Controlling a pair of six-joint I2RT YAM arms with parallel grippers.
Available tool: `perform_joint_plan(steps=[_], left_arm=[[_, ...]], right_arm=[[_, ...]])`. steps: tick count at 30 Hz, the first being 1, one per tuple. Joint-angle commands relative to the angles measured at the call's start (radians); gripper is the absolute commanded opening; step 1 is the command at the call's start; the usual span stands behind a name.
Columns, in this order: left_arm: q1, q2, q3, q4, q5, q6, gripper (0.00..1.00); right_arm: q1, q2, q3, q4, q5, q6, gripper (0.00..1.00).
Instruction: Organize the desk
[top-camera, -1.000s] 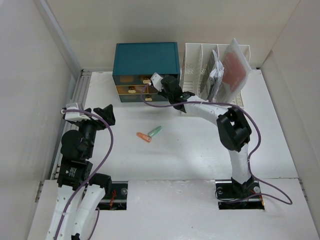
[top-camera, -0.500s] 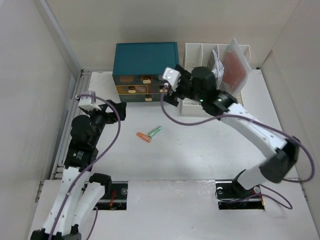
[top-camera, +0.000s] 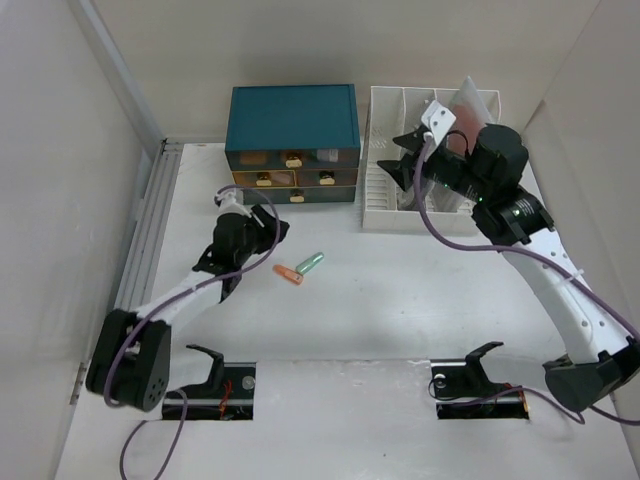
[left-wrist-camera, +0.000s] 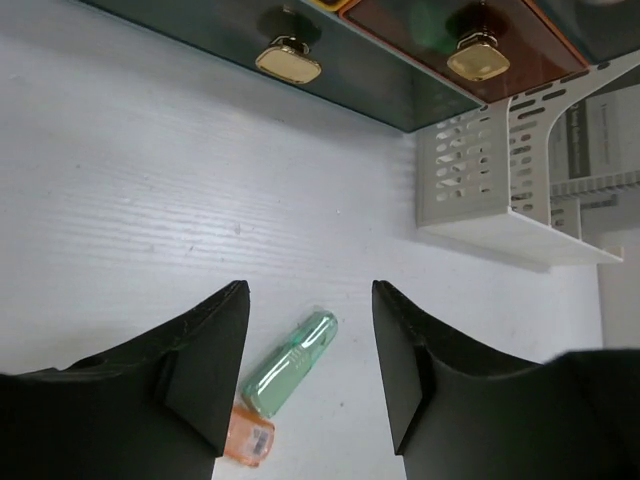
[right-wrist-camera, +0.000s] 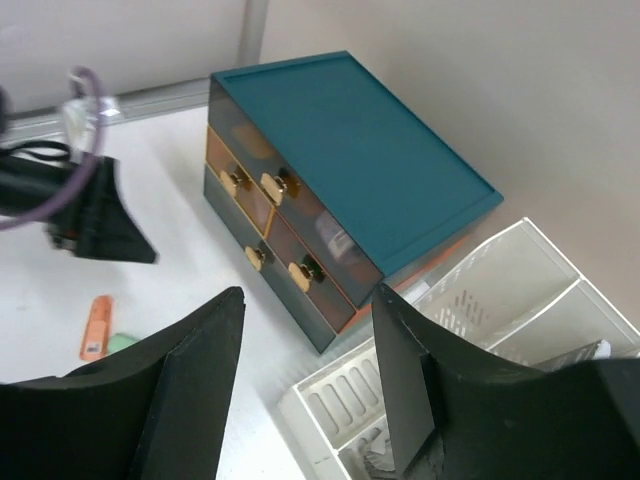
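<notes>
Spanning the top view from wall to wall, the desk (top-camera: 400, 310) lies directly beneath both arms, and its long axis appears to run left to right across the frame. The left gripper (top-camera: 272, 228) hangs low over the left-centre of the desk. Its jaws are about half open with nothing between them, as the left wrist view (left-wrist-camera: 309, 287) confirms. Just ahead of it and slightly to its right lie two small loose items. The orange tube (top-camera: 288, 273) has its long axis running from upper left to lower right in the top view. The green tube (top-camera: 311, 263) runs from lower left to upper right, with its far end pointing toward the rear of the desk. Their near ends meet in a shallow V, though whether they touch cannot be told. In the left wrist view the green tube (left-wrist-camera: 290, 363) lies on a diagonal within the gap between the fingers, while the orange tube (left-wrist-camera: 245, 437) is partly hidden by the left finger. At the rear stand the teal drawer cabinet (top-camera: 292, 115), drawers shut, and just beside it the white file rack (top-camera: 388, 215). The right gripper (top-camera: 397, 158) is raised above the rack, also about half open and empty, and well apart from the tubes. Judgement: the left arm is clearly the nearer, and a pick of the green tube calls for the jaws to close across its diagonal axis.
</notes>
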Motion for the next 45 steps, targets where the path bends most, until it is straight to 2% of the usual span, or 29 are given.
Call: perform_joint_plan(steps=[1, 7, 12, 15, 25, 34, 45], left_arm=[[-0.051, 0.086, 0.122, 0.188, -0.057, 0.055, 0.48], [-0.061, 0.269, 0.222, 0.243, -0.085, 0.089, 0.50], [-0.051, 0.410, 0.218, 0.364, -0.060, 0.002, 0.55], [-0.038, 0.462, 0.181, 0.499, -0.036, -0.089, 0.57], [0.019, 0.631, 0.159, 0.731, 0.004, -0.224, 0.65], [0.028, 0.747, 0.159, 0.854, 0.013, -0.336, 0.68], [0.028, 0.841, 0.169, 0.950, -0.054, -0.443, 0.69]], right_arm=[[-0.021, -0.078, -0.019, 0.063, -0.079, 0.066, 0.59], [-0.075, -0.130, -0.080, 0.095, -0.120, 0.119, 0.59], [-0.111, -0.150, -0.122, 0.113, -0.154, 0.138, 0.59], [-0.120, -0.150, -0.134, 0.122, -0.174, 0.149, 0.59], [-0.129, -0.150, -0.174, 0.142, -0.183, 0.149, 0.59], [-0.129, -0.141, -0.174, 0.152, -0.183, 0.149, 0.59], [-0.129, -0.132, -0.192, 0.152, -0.203, 0.149, 0.59]])
